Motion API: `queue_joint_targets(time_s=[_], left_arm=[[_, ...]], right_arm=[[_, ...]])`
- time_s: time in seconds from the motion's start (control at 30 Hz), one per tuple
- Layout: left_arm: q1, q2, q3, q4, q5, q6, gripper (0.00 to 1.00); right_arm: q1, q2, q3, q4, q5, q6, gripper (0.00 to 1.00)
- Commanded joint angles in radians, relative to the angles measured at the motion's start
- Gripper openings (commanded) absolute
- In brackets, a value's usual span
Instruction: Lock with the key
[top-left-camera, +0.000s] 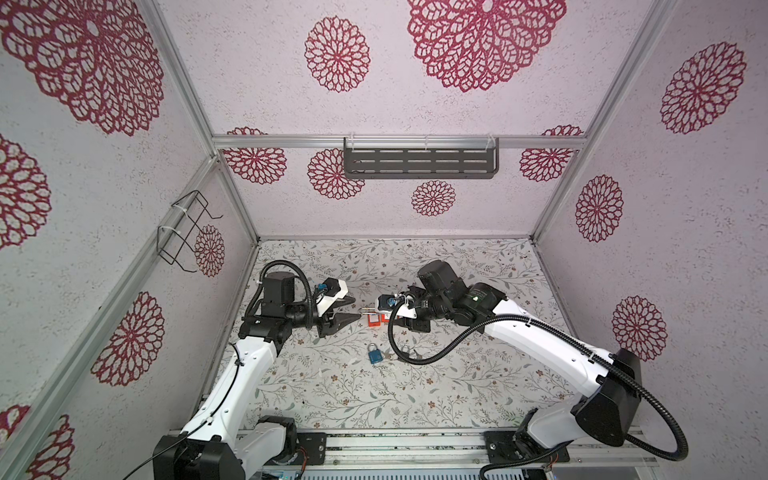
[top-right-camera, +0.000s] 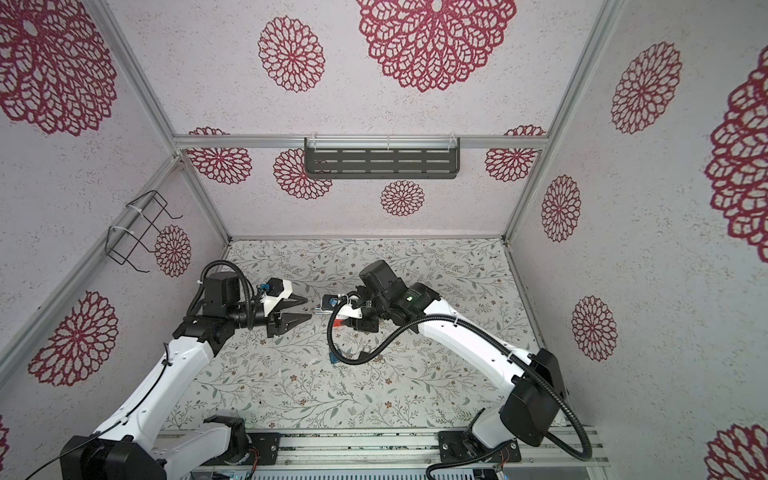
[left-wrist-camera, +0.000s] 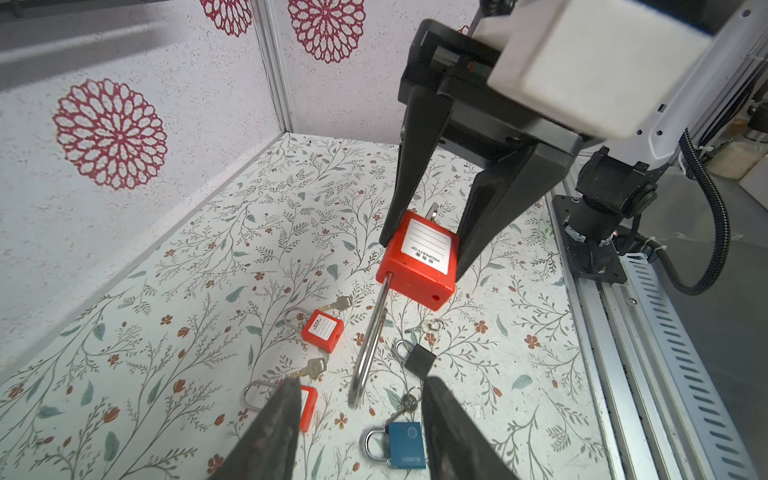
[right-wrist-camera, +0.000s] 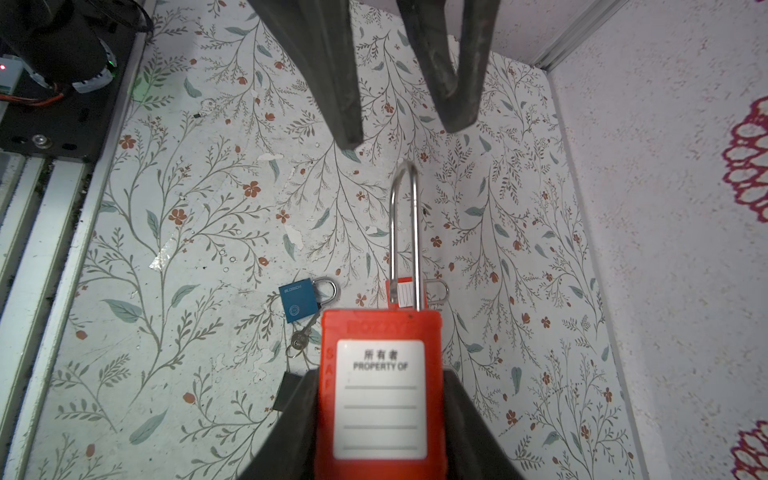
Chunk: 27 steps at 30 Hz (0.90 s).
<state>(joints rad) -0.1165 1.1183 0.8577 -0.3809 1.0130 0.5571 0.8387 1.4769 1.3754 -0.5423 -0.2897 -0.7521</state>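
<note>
Red padlock (left-wrist-camera: 417, 262) is clenched by the right gripper (right-wrist-camera: 380, 374); a key (left-wrist-camera: 433, 211) behind it is mostly hidden between the fingers (left-wrist-camera: 490, 216). The left gripper (right-wrist-camera: 403, 133) is closing just past the shackle (left-wrist-camera: 371, 338).

**Shackle faces spread fingers at mid-table**

The left gripper (top-left-camera: 356, 308) reaches in from the left, fingers spread, tips pointing right. Facing it, a padlock (top-left-camera: 366, 309) shows only its silver shackle, poking out from under the right wrist camera (top-left-camera: 388, 301) and ending just beside those tips. Red padlock bodies (top-left-camera: 373, 321) peek out underneath. Nearer the front, a blue padlock (top-left-camera: 374, 354) lies on the floral tabletop (top-left-camera: 457, 374), keys (top-left-camera: 390, 356) beside it.
</note>
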Motion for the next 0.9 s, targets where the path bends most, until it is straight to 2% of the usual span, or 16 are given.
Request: queue_joint_targets(time_s=[0.0, 0.27, 0.5, 0.67, 0.87], left_arm=[[-0.014, 0.022, 0.011, -0.016, 0.014, 0.025, 0.47], [-0.043, 0.055, 0.024, -0.027, 0.008, 0.033, 0.40], [-0.054, 0.067, 0.037, -0.033, 0.011, 0.038, 0.25], [-0.058, 0.073, 0.047, -0.042, 0.021, 0.040, 0.21], [-0.063, 0.089, 0.068, -0.061, 0.037, 0.043, 0.12]], right_arm=[[-0.006, -0.056, 0.016, 0.041, -0.009, -0.015, 0.19], [-0.006, -0.058, 0.014, 0.054, -0.009, -0.017, 0.19], [-0.006, -0.054, 0.012, 0.053, -0.012, -0.018, 0.19], [-0.007, -0.050, 0.014, 0.047, -0.006, -0.020, 0.19], [-0.004, -0.050, 0.013, 0.050, 0.001, -0.026, 0.19]])
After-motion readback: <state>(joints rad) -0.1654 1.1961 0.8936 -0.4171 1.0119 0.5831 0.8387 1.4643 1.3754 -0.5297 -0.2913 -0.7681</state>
